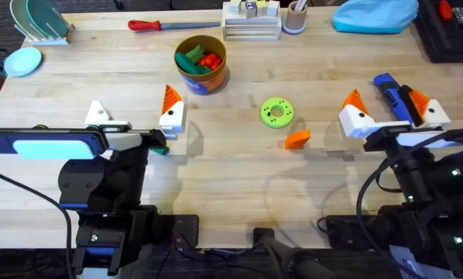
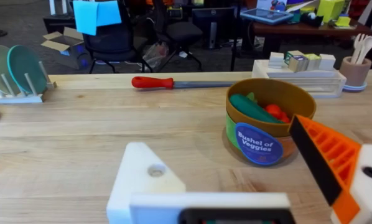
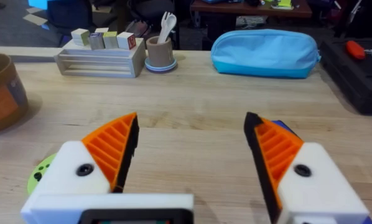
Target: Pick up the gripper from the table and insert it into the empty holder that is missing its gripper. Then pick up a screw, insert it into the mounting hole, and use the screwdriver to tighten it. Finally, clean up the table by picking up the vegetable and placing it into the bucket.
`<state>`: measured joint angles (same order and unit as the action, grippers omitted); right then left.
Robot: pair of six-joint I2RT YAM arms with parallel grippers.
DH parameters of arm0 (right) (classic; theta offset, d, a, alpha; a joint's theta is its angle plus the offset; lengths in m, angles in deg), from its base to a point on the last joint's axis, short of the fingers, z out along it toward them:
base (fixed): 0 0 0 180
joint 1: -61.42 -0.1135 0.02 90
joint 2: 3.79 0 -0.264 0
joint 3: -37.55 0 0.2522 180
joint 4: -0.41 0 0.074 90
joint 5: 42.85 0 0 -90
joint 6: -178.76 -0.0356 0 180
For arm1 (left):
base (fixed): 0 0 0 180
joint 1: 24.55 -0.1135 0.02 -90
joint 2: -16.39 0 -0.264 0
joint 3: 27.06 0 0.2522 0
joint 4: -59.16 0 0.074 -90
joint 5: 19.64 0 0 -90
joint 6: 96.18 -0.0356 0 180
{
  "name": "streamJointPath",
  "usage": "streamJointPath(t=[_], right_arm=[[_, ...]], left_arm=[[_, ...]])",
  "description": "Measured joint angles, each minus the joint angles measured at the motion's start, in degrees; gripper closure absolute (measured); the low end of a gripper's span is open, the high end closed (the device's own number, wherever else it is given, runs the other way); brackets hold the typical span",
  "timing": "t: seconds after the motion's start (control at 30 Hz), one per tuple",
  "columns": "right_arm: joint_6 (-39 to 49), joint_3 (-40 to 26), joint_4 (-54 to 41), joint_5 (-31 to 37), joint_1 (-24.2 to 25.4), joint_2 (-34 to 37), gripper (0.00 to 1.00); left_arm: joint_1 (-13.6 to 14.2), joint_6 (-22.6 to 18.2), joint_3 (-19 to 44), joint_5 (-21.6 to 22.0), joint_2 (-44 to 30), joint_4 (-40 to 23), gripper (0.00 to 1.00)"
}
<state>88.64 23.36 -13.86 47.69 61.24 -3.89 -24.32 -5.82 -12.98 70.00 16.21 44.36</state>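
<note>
Left tool (image 1: 135, 118) stands released; its left holder (image 1: 98, 113) is bare white, awaiting a pad. The bucket (image 1: 201, 65) sits beyond, its contents partly hidden. The gripper (image 1: 297, 139) lies loose mid-table (image 1: 239, 167). Right tool (image 1: 392, 112), released, partly hides the screwdriver (image 1: 389, 91). No screw discernible.

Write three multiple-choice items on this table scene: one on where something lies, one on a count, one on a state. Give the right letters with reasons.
1. Where does the loose orange gripper lie?
A. in the bucket
B. on the table beside the green ring
C. on the blue pouch

2. How many of the left gripper's white fingers carry an orange pad?
A. none
B. one
C. two

3. How does the right gripper stand?
A. open, holding nothing
B. shut on the screwdriver
C. shut on the ring

Answers: 1 B, it rests just below the green ring. 2 B, the holder is bare with an open screw hole. 3 A, a wide gap separates its pads.
</note>
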Motion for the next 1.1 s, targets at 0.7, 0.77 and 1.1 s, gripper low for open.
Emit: streamJointPath(t=[0.7,0.77,1.1], right_arm=[[-4.6,-4.8,-5.3,-1.0,0.0,2.0,0.010],[-4.6,-8.8,-7.5,-1.1,0.0,4.6,0.010],[-5.0,-36.4,-29.2,-1.9,0.0,28.3,0.009]], left_arm=[[0.0,0.1,9.3,0.0,-0.9,-14.7,0.007],[0.0,0.1,15.8,0.1,-3.0,-21.0,0.007],[0.0,-1.1,47.1,4.9,-28.8,-53.9,0.007]])
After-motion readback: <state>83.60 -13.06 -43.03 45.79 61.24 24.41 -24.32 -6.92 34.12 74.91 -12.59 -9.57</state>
